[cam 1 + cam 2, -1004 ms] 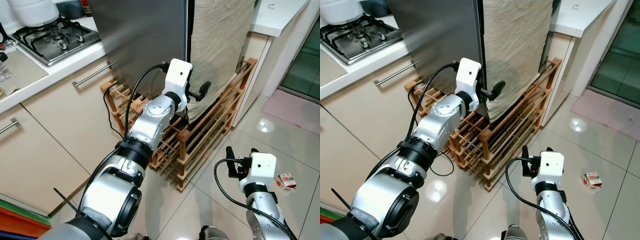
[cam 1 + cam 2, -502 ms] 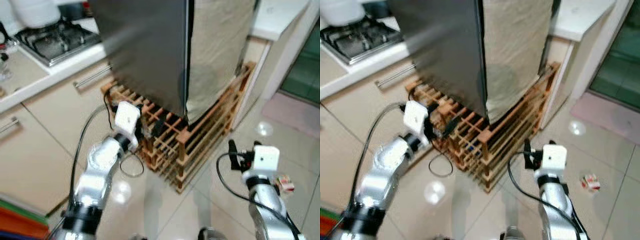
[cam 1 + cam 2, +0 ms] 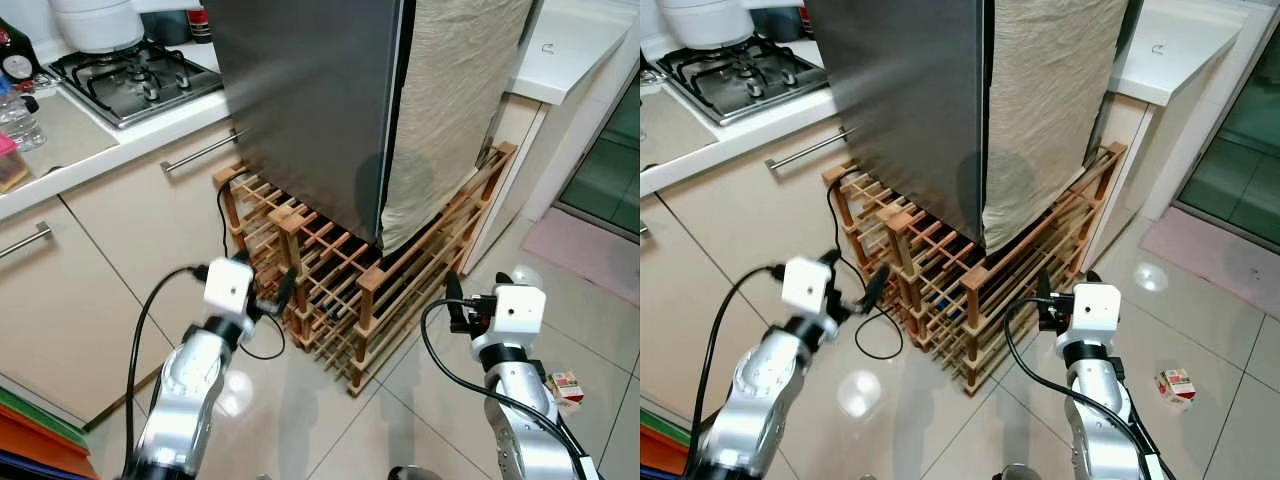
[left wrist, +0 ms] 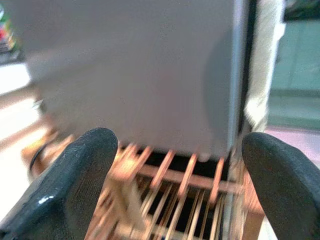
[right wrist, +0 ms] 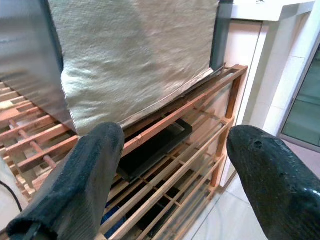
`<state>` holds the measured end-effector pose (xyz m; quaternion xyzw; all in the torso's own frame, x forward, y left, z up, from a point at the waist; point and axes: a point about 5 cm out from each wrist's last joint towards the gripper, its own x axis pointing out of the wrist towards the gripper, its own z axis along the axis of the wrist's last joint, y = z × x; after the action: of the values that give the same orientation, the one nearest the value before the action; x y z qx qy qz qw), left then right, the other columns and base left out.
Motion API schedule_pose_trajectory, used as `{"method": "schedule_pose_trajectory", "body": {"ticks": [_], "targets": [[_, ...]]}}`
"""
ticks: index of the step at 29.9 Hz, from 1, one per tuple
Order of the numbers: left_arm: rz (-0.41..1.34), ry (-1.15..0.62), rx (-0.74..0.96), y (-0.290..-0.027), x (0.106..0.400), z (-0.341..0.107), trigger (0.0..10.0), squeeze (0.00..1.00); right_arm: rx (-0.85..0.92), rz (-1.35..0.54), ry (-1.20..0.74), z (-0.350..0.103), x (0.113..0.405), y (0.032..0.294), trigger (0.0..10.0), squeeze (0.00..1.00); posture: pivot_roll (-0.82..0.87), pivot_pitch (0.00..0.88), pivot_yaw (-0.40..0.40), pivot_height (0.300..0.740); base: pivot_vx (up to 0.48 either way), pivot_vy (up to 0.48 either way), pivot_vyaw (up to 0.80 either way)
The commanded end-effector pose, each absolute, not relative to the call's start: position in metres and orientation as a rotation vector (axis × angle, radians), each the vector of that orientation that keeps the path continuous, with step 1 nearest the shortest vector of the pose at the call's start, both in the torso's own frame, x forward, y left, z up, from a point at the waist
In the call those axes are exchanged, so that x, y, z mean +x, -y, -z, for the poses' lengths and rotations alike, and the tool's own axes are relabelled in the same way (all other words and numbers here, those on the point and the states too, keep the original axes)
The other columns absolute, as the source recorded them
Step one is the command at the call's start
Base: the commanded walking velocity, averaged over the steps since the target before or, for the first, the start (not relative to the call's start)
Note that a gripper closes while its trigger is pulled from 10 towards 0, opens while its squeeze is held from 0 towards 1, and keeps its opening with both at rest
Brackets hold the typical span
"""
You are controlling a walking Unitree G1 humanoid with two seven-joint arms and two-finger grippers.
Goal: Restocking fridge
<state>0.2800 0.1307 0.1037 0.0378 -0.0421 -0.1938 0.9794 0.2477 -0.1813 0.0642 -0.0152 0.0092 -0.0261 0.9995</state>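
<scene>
We are facing the fridge [image 3: 310, 100], both grippers empty before it.

The fridge is filling the upper middle of the frame, door shut, sitting on a wooden rack [image 3: 350, 290]. We are holding the left gripper [image 3: 278, 296] low at lower left, jaws spread wide on nothing, and the right gripper [image 3: 452, 300] at lower right, jaws likewise wide and empty. A small carton [image 3: 566, 386] is lying on the floor at far lower right; a stove [image 3: 135, 80] is sitting on the desk [image 3: 80, 160], upper left.

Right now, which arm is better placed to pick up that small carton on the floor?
Probably the right. The carton lies on the tiles beside the right hand, which is open and empty. The left hand is across the wooden rack.
</scene>
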Motion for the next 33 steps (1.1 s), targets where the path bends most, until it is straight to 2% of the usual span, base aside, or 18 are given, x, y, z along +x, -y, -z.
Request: {"method": "schedule_pose_trajectory", "body": {"ticks": [1, 8, 10, 13, 20, 26, 33], "targets": [[0.423, 0.085, 0.064, -0.123, 0.281, -0.106, 10.0, 0.00, -0.038, 0.057, 0.008, -0.069, 0.251, 0.183, 10.0, 0.00, -0.10, 0.000, 0.064, 0.740, 0.000, -0.480, 0.00], [0.467, 0.072, 0.066, -0.114, 0.292, -0.108, 10.0, 0.00, -0.039, 0.043, 0.016, -0.069, 0.253, 0.179, 10.0, 0.00, -0.10, 0.000, 0.069, 0.740, 0.000, -0.479, 0.00], [0.481, 0.063, 0.073, -0.111, 0.297, -0.109, 9.6, 0.00, -0.042, 0.040, 0.017, -0.069, 0.253, 0.177, 10.0, 0.00, -0.11, 0.000, 0.072, 0.740, 0.000, -0.459, 0.00], [0.482, 0.058, 0.072, -0.111, 0.300, -0.110, 10.0, 0.00, -0.045, 0.042, 0.018, -0.069, 0.253, 0.177, 10.0, 0.00, -0.11, 0.000, 0.076, 0.740, 0.200, -0.369, 0.00], [0.476, 0.089, 0.105, -0.108, 0.311, -0.121, 10.0, 0.00, -0.046, 0.047, 0.015, -0.068, 0.251, 0.178, 10.0, 0.00, -0.12, 0.000, 0.075, 0.740, 0.000, 0.000, 0.00], [0.485, 0.147, 0.065, -0.101, 0.314, -0.136, 10.0, 0.00, -0.054, 0.047, 0.012, -0.067, 0.249, 0.179, 10.0, 0.00, -0.12, 0.000, 0.077, 0.740, 0.421, 0.051, 0.00], [0.496, 0.180, 0.017, -0.097, 0.305, -0.145, 10.0, 0.00, -0.098, 0.016, 0.069, -0.079, 0.243, 0.175, 10.0, 0.00, -0.12, 0.000, 0.070, 0.740, 0.208, 0.391, 0.00]]}}
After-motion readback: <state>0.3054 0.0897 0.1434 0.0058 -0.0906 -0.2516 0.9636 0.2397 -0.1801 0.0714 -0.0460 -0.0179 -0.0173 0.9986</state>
